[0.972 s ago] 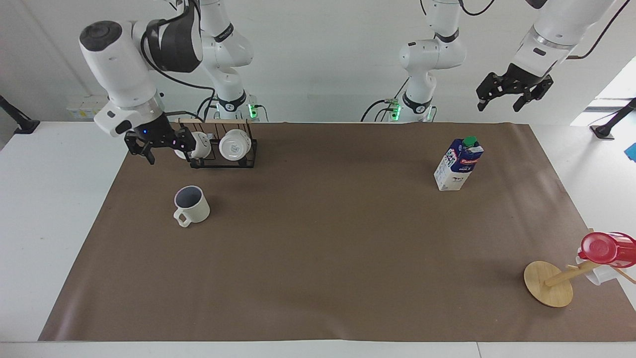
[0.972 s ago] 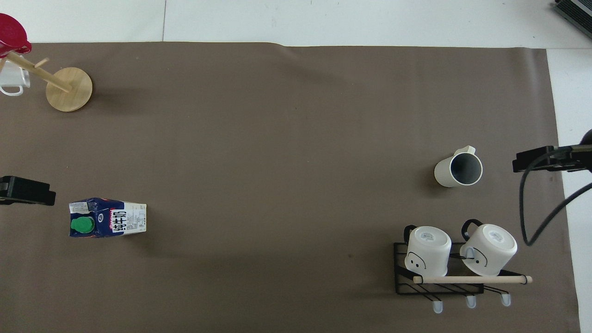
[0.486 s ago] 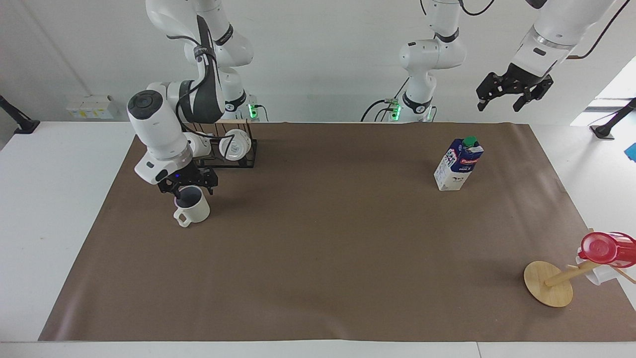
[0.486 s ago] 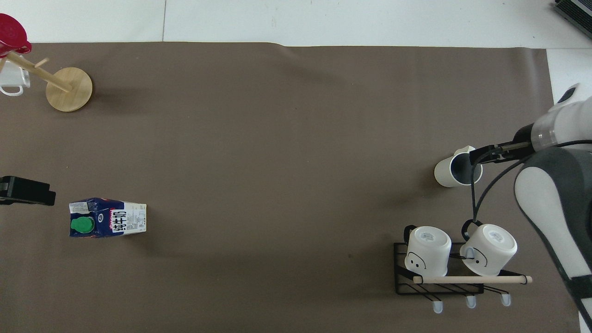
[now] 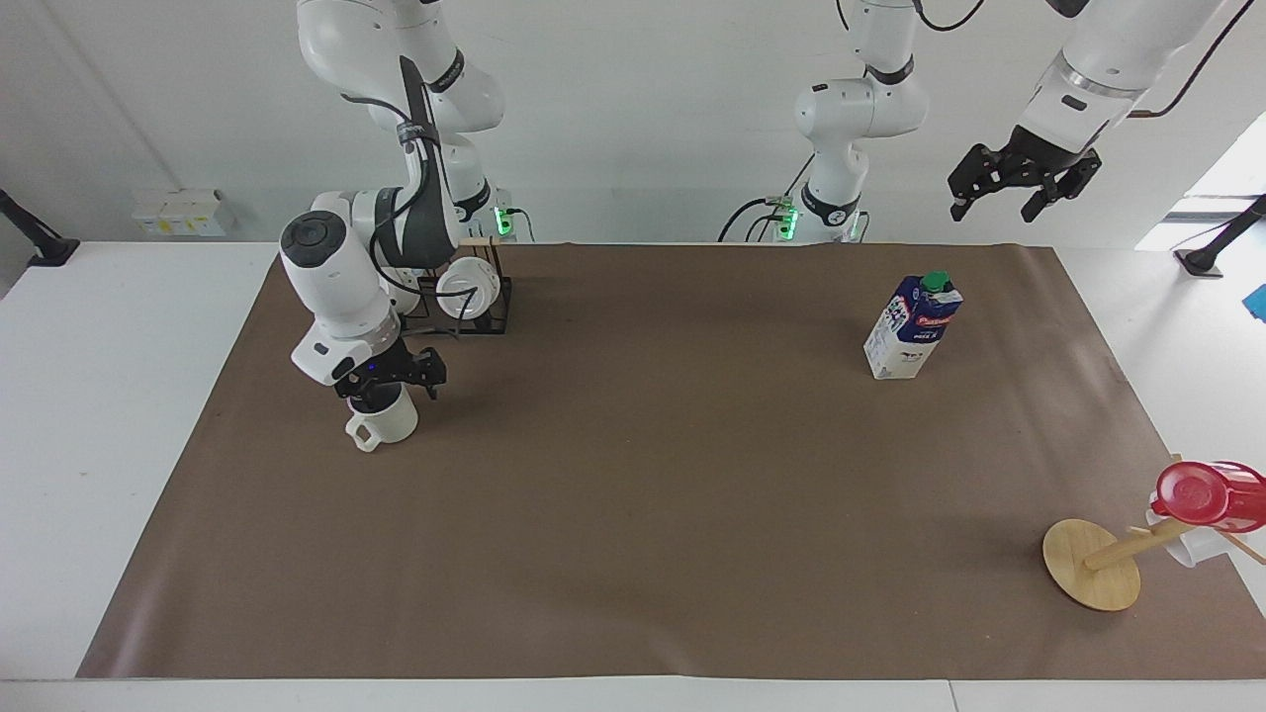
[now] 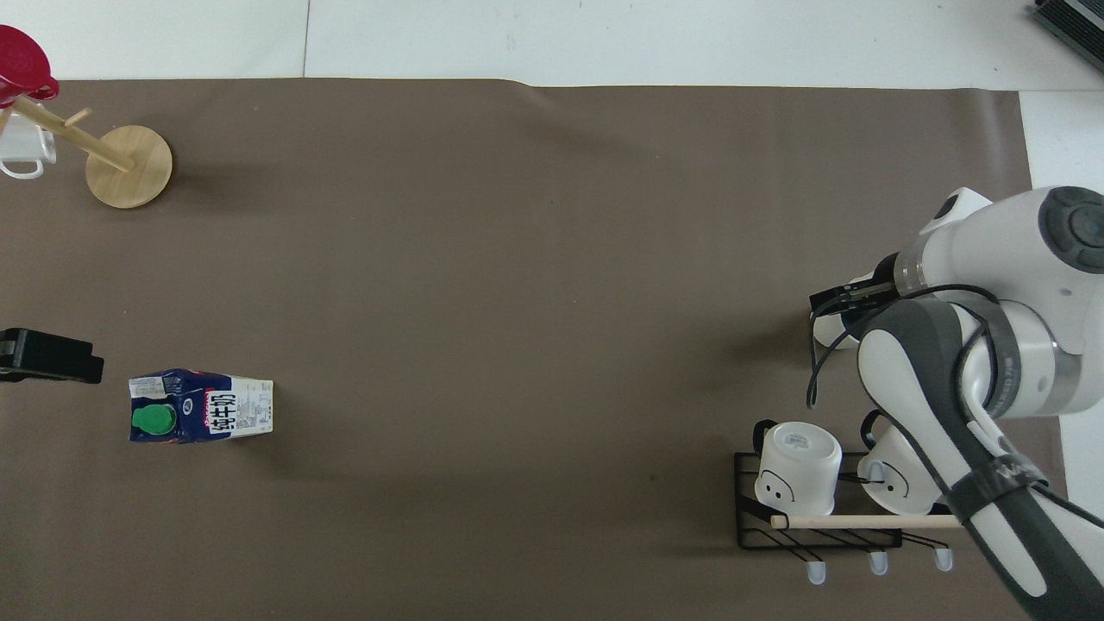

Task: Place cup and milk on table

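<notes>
The right gripper (image 5: 388, 381) is now sitting low over the cup (image 5: 386, 423), right at its rim, jaws spread wide and not yet closed on anything. A second ago it was hanging high above the cup; half a second ago it was still above the rim, and it is lower now. To my eye the arm is lining up a grasp, so the cup is about to be picked up. The cup itself is standing upright on the brown paper of the table (image 5: 633, 514), toward the right arm's end, not moved. The milk (image 5: 913, 326) is standing toward the left arm's end, untouched. The left gripper (image 5: 1024, 183) is waiting high above that end, open, unchanged
</notes>
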